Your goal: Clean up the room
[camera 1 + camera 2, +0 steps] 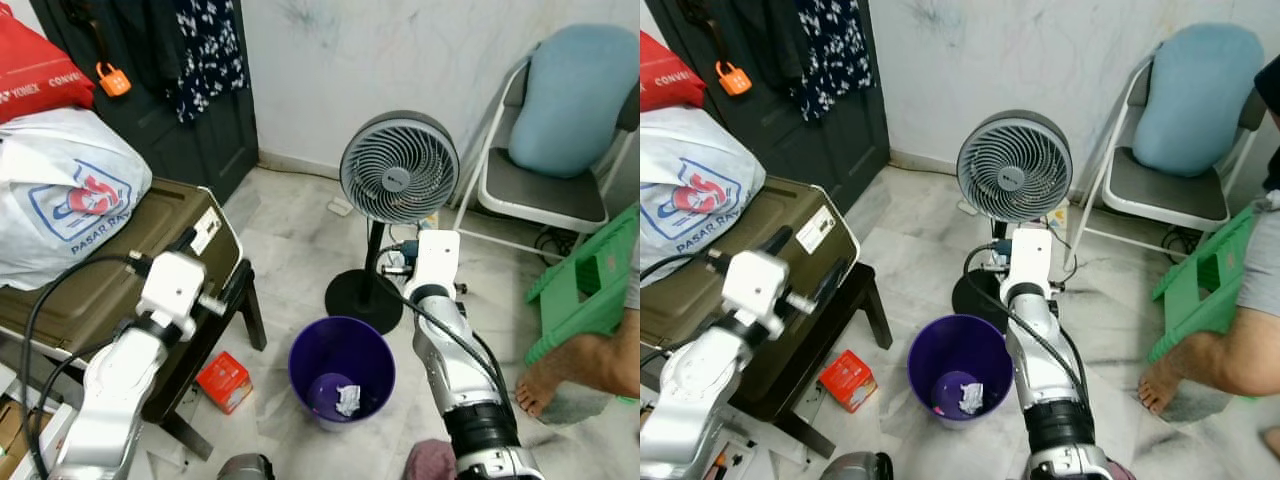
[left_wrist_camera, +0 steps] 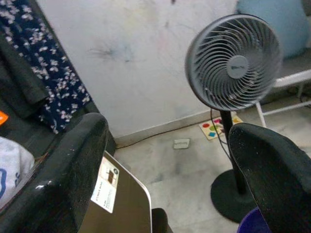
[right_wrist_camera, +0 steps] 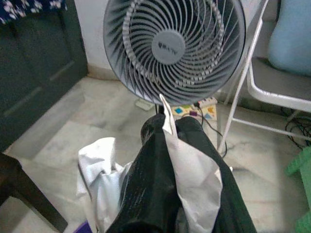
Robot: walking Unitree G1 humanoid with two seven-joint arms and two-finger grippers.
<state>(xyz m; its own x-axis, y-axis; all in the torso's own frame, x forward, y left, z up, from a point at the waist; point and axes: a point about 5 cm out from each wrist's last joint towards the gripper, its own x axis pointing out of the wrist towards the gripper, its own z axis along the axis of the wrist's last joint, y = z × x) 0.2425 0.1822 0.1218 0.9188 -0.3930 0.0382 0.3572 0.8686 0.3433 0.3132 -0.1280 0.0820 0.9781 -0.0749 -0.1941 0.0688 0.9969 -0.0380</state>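
On the robot's left, the left gripper is hovering above the olive case on the dark stool, its jaws spread wide and holding nothing. A red box is lying on the floor just beside the stool leg. Further right, the purple bin is sitting on the marble floor with one crumpled scrap already inside. The right gripper is hanging above and just behind the bin, in front of the grey fan, jaws clenched on crumpled white paper. The risk, as I judge it: the gripper is looking closer to the bin's far rim than its middle, so releasing now could be sending the light paper onto the floor by the fan base, and a running fan would be blowing it astray. A person's bare foot is resting near the green stool.
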